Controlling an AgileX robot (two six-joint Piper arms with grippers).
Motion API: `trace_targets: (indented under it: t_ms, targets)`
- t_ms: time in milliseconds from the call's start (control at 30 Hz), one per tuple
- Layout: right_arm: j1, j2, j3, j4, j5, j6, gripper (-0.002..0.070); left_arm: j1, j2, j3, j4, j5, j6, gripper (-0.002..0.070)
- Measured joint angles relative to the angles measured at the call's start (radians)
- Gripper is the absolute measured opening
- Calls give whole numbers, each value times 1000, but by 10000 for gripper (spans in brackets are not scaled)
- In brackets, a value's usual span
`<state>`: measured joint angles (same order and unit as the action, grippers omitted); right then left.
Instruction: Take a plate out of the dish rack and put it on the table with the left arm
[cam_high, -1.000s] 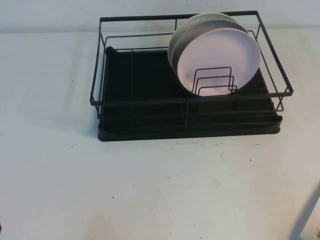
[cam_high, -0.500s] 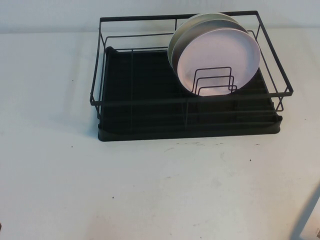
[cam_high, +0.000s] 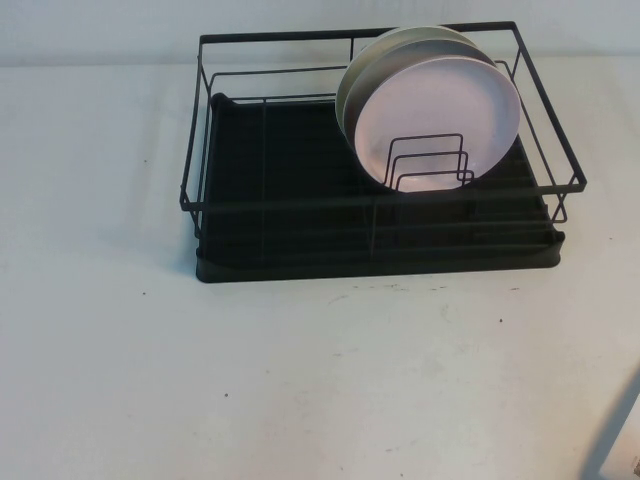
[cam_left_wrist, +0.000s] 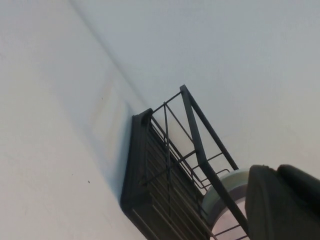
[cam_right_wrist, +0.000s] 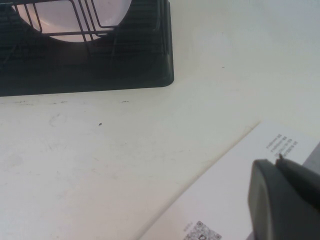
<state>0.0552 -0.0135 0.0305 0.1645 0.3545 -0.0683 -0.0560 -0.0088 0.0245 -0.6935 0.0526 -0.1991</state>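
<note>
The pale pink plate (cam_high: 437, 118) stands upright in the wire dividers at the right end of the black dish rack (cam_high: 300, 230), which sits on the far half of the white table (cam_high: 300, 380). Neither arm shows in the high view. In the left wrist view my left gripper (cam_left_wrist: 276, 169) is shut and empty, held off the rack's left end, with the rack (cam_left_wrist: 150, 170) and a sliver of the plate (cam_left_wrist: 229, 222) beyond it. In the right wrist view my right gripper (cam_right_wrist: 276, 162) is shut and empty, low over the table on the near right of the rack (cam_right_wrist: 125, 70) and plate (cam_right_wrist: 65, 20).
A cream grey-green plate (cam_high: 395, 47) leans right behind the pink one. A white printed sheet (cam_right_wrist: 220, 200) with a QR code lies under the right gripper, and its edge (cam_high: 628, 440) shows at the table's near right corner. Small dark specks dot the table.
</note>
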Motion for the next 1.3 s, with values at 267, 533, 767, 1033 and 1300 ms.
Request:
trace_targets:
  t_ms: [267,533,767,1033,1300]
  targets:
    - [0,0,0,0,0,0,-18,0,5,-85,-31,233,98,-4]
    - [0,0,0,0,0,0,-18,0,362,-498,66,653,553,-4]
    - [0,0,0,0,0,0,-18,0,709,-755,-7,860,1092,-4]
    - [0,0,0,0,0,0,-18,0,989,-945,-207,858,1468,-4]
    - [0,0,0,0,0,0,-18,0,1240,-1158,-291,834,1566,21]
